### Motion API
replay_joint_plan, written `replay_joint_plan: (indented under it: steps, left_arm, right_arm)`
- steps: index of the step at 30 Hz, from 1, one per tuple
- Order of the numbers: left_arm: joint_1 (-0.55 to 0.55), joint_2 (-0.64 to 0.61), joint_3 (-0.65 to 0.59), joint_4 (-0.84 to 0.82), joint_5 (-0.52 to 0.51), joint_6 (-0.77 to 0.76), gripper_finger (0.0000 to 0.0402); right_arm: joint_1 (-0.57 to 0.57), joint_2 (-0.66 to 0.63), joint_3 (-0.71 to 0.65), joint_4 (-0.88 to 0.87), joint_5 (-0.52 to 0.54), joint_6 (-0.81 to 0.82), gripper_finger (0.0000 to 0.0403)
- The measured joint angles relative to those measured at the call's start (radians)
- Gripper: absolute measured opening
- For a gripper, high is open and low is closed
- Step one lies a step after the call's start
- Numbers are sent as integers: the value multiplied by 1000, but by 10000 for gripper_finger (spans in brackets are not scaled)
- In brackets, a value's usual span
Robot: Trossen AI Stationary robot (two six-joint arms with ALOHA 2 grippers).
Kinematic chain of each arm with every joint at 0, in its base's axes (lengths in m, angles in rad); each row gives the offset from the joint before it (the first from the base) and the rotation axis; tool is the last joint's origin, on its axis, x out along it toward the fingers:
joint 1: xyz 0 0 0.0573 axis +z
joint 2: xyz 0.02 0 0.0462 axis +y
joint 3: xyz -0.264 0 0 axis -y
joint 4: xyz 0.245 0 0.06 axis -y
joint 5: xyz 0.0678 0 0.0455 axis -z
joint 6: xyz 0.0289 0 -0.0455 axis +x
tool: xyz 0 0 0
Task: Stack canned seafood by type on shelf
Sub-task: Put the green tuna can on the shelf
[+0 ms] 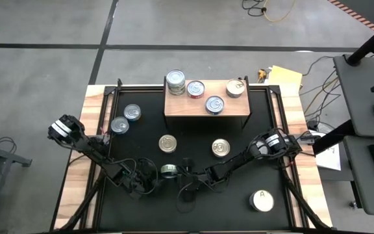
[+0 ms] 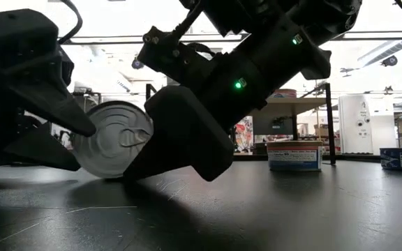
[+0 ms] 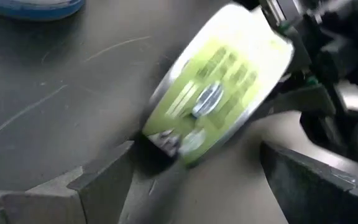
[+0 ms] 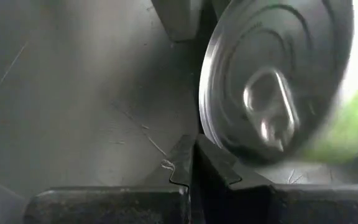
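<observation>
L fingers: we see them spread wide, nothing held.
R gripper: pressed shut, empty, tips at the rim of the tilted can.
Can: front-centre of tabletop, propped on edge betw. both grippers, axis near level, lid facing R arm.
Nearer arm: L, jaws flank it.
Shelf: far side, five cans.

a lab or workshop: concrete floor, loose cables, a computer desk.
</observation>
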Motion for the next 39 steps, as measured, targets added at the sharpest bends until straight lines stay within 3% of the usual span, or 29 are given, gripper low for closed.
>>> replay_joint_plan:
  steps: [12,23,28,36,39]
  left_arm:
    - [2,-3,0,1,1,85,326]
    - [3,-3,0,0,-6,129,326]
    - [3,-2,0,0,-6,156,326]
    - [4,-2,0,0,-7,201,326]
    - [4,-2,0,0,-24,209,326]
  right_arm:
    - [5,-136,-2,-254,0,63,9]
    - [-31,-214,-3,-245,-11,54,18]
    - [-83,-214,-3,-244,-134,62,58]
    - [-141,-213,-4,-226,-320,111,160]
    - [-139,-209,-4,-214,-341,110,194]
